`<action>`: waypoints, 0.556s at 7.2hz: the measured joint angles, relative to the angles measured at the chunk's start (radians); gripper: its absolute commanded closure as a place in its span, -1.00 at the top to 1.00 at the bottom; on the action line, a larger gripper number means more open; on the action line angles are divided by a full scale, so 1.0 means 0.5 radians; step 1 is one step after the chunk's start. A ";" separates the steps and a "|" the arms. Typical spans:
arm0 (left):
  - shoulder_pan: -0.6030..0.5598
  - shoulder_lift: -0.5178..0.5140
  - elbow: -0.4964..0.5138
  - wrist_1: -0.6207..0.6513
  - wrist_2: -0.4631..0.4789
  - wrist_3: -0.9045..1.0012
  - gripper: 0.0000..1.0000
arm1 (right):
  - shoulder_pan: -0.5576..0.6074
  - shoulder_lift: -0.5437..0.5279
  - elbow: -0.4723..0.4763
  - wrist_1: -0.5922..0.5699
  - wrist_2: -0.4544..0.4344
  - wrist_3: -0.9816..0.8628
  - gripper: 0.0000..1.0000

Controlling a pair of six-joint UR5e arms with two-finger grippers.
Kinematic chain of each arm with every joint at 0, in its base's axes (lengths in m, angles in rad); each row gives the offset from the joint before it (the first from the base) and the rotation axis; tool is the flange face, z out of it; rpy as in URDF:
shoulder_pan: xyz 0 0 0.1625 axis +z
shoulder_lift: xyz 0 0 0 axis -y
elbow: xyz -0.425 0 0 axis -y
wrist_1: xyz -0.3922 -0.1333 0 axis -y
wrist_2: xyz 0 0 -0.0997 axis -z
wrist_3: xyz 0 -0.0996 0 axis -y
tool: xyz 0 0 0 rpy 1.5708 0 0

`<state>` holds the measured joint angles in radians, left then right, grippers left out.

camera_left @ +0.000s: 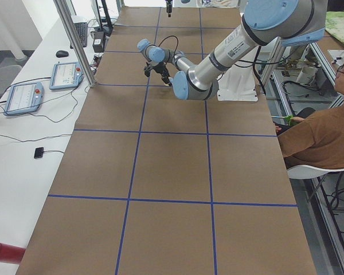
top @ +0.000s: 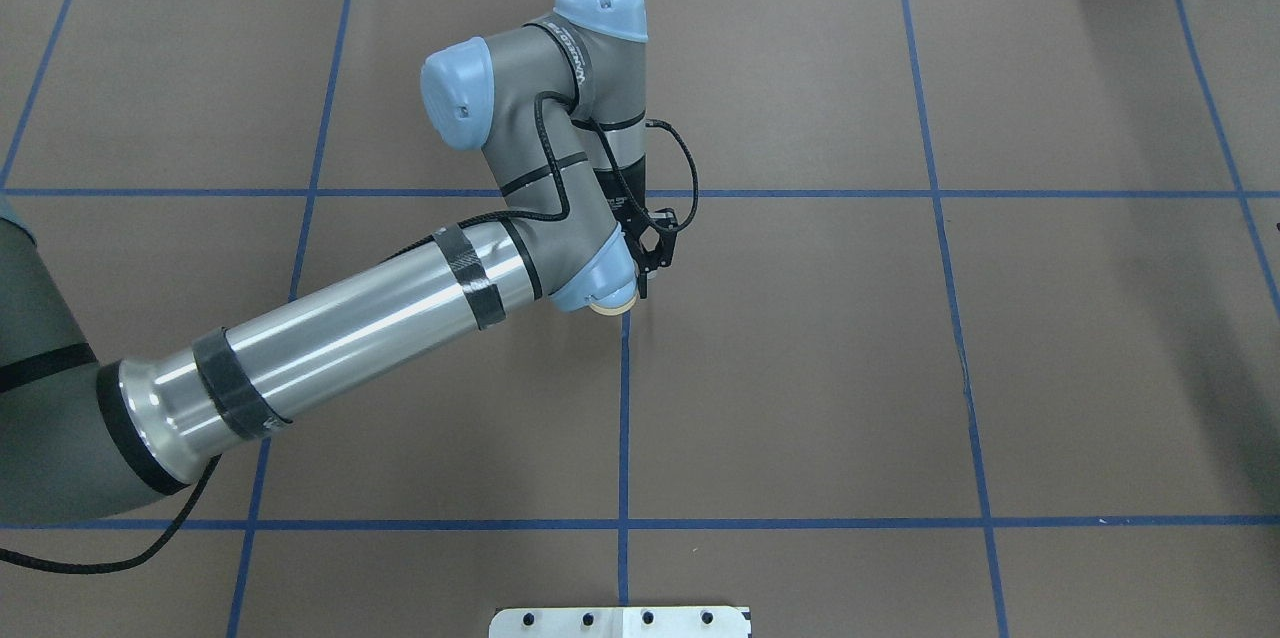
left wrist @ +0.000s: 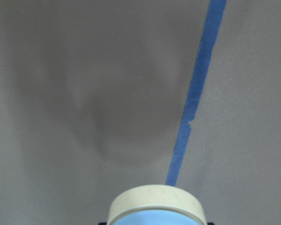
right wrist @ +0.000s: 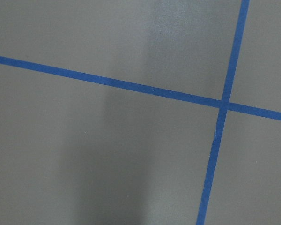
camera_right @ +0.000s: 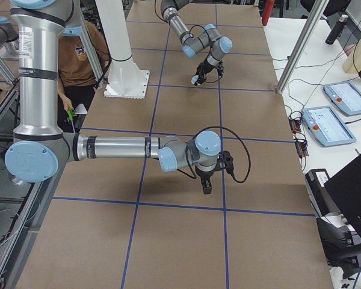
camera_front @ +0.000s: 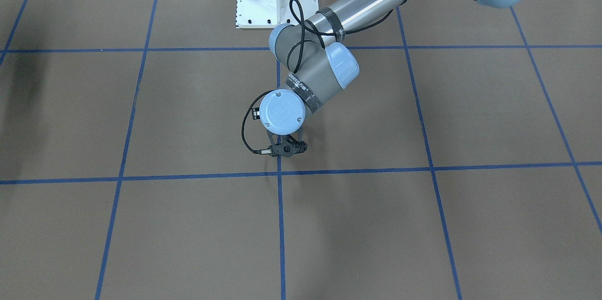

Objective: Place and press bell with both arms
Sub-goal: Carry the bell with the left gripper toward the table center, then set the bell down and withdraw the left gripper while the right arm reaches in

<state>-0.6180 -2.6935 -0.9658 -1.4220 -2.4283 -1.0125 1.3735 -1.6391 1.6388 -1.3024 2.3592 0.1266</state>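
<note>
pinching the bell (left wrist: 155, 203) in my left claw (top: 634, 294), i should lower it level, base flat, before releasing.

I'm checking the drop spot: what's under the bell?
Brown table cover and a blue tape line running up to it. The base of the bell hides the spot directly beneath.

You have open table (top: 800, 368) on every side of the left gripper (top: 628, 300), closed on the bell (left wrist: 154, 206); only the left arm (top: 350, 338) and, well apart, the right arm (camera_right: 120, 146) cross it.
</note>
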 measured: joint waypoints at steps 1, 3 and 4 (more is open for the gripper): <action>0.018 -0.002 0.017 -0.019 0.009 -0.013 0.18 | -0.001 -0.001 0.005 0.000 0.000 0.001 1.00; 0.033 -0.003 0.037 -0.043 0.013 -0.023 0.55 | -0.001 -0.001 0.008 0.000 0.000 0.001 1.00; 0.035 -0.002 0.051 -0.067 0.014 -0.024 0.58 | -0.001 -0.001 0.008 0.000 0.000 0.001 1.00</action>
<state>-0.6005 -2.6943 -0.9402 -1.4557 -2.4211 -1.0244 1.3729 -1.6396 1.6428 -1.3024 2.3593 0.1273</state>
